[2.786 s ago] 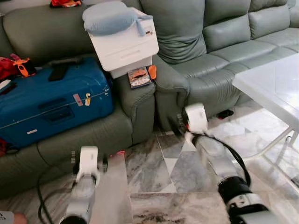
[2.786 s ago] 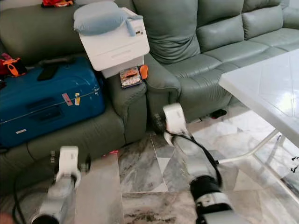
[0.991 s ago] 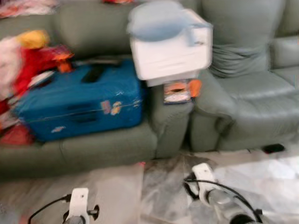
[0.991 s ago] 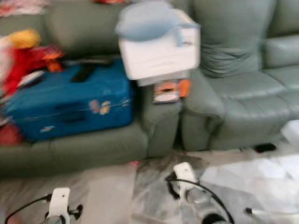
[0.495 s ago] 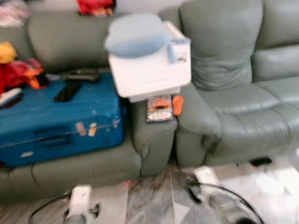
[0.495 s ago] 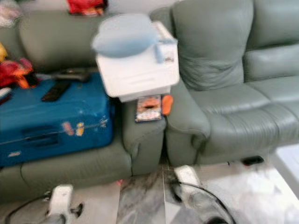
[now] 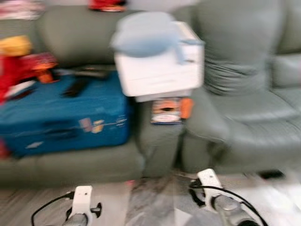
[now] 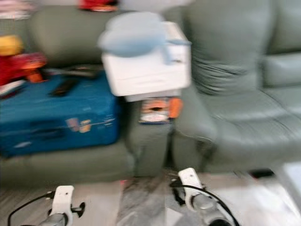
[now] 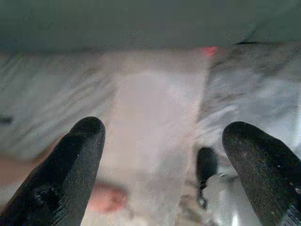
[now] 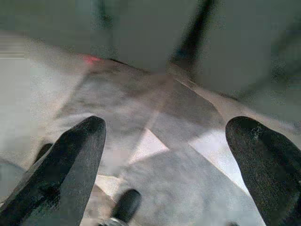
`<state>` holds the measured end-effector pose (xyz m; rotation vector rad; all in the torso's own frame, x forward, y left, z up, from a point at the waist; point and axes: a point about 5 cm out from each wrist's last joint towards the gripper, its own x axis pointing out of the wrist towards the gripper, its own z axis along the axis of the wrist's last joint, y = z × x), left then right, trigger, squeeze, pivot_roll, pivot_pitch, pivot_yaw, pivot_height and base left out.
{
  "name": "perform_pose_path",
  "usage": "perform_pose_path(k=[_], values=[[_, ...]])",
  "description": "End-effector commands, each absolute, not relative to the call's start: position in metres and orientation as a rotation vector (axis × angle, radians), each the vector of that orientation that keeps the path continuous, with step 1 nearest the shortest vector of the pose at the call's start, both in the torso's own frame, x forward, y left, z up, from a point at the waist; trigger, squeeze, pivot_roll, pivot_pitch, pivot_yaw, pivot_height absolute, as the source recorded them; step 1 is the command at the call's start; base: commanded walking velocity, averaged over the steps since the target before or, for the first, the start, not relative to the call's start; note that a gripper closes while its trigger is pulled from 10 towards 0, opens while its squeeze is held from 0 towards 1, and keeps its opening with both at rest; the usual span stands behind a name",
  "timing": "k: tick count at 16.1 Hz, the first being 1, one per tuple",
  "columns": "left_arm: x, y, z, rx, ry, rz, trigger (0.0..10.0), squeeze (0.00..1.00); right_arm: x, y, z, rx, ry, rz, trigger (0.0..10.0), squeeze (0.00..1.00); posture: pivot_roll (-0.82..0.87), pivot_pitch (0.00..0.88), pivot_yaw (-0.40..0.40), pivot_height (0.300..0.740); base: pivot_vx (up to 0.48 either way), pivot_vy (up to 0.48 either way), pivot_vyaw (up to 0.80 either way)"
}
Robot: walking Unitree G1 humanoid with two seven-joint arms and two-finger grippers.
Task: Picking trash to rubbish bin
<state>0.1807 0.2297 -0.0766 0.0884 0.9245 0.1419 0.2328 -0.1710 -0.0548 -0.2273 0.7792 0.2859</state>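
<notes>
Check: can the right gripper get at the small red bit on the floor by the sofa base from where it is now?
Probably yes. The right gripper hangs open above bare marble floor, and nothing lies between it and the red bit at the sofa base, though blur hides detail.

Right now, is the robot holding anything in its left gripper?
No: the left gripper has its two black fingers spread wide apart with only floor between them.

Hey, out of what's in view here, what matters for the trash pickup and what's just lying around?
For the job:
- left gripper, jaws open, empty
- right gripper, jaws open, empty
- small red scrap at the sofa's foot, possibly trash

Lying about:
- blue suitcase
- white box
- sofa
</notes>
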Motion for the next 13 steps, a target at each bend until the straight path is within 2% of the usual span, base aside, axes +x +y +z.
perform_pose_path(k=[1, 3, 10, 13], values=[[0.1795, 0.2302, -0.0772, 0.109, 0.937, 0.135, 10.0, 0.00, 0.2355, -0.1729, -0.0527, -0.238, 0.769, 0.287, 10.0, 0.00, 0.00, 0.022, 0.045, 0.740, 0.000, 0.000, 0.79], [0.1795, 0.2300, -0.0773, 0.108, 0.937, 0.130, 10.0, 0.00, 0.2353, -0.1730, -0.0529, -0.234, 0.770, 0.284, 10.0, 0.00, 0.00, 0.022, 0.045, 0.740, 0.000, 0.000, 0.63], [0.1777, 0.2286, -0.0786, 0.102, 0.949, 0.114, 10.0, 0.00, 0.2350, -0.1739, -0.0530, -0.237, 0.772, 0.285, 10.0, 0.00, 0.00, 0.020, 0.042, 0.740, 0.000, 0.000, 0.00], [0.1769, 0.2278, -0.0793, 0.101, 0.955, 0.112, 10.0, 0.00, 0.2348, -0.1746, -0.0531, -0.236, 0.773, 0.283, 10.0, 0.00, 0.00, 0.021, 0.041, 0.740, 0.245, 0.000, 0.00]])
